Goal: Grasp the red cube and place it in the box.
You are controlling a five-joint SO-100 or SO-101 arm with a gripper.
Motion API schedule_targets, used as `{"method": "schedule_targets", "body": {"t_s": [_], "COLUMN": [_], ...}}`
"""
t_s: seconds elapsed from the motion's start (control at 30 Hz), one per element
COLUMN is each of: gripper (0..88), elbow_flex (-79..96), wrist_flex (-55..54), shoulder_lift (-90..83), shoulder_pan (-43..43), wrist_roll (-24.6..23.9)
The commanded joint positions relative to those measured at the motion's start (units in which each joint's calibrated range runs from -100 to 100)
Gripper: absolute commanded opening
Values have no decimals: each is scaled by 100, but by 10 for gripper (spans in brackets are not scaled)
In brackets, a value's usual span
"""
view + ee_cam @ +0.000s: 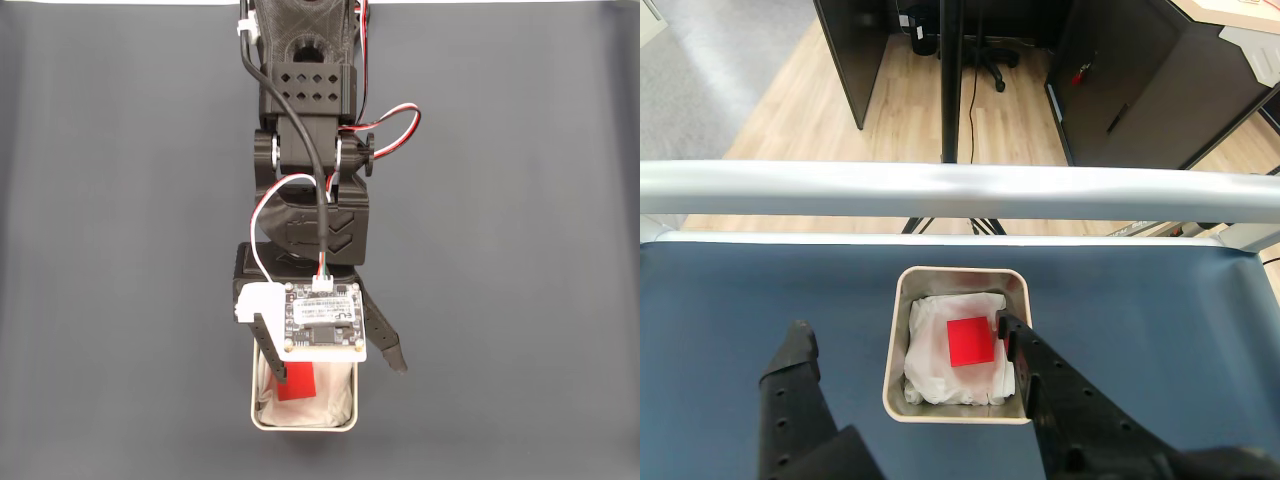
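Fixed view: we logged the arm reaching down the frame, its tool [340, 372] spread wide, holding nothing. One finger hung inside the box [303, 424]; the other sat outside its right wall. The red cube [297, 384] lay on the paper lining, partly under the finger. Risk, as we judged it: lifting askew could catch the rim and drag the tin.

Wrist view: the cube [971, 341] rested free in the box [896, 350], one finger tip just beside it. Dark surface [1160, 330] lay bare either side; a pale rail [940, 190] bounded the far edge.
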Motion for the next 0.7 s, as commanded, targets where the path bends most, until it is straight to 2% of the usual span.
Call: {"method": "schedule_targets", "body": {"t_s": [0.0, 0.07, 0.13, 0.2, 0.23, 0.47, 0.67], "gripper": [406, 368, 225, 32, 0, 0, 0], "elbow_flex": [-80, -80, -80, -144, -153, 586, 3068], "wrist_flex": [-115, -115, -115, -115, -115, -82, -82], "shoulder_lift": [-178, -195, -256, -360, -481, -2240, -4632], "shoulder_pan": [17, 17, 10, -4, -11, -54, -174], "wrist_roll": [-34, -29, -10, -63, -93, -34, 73]}}
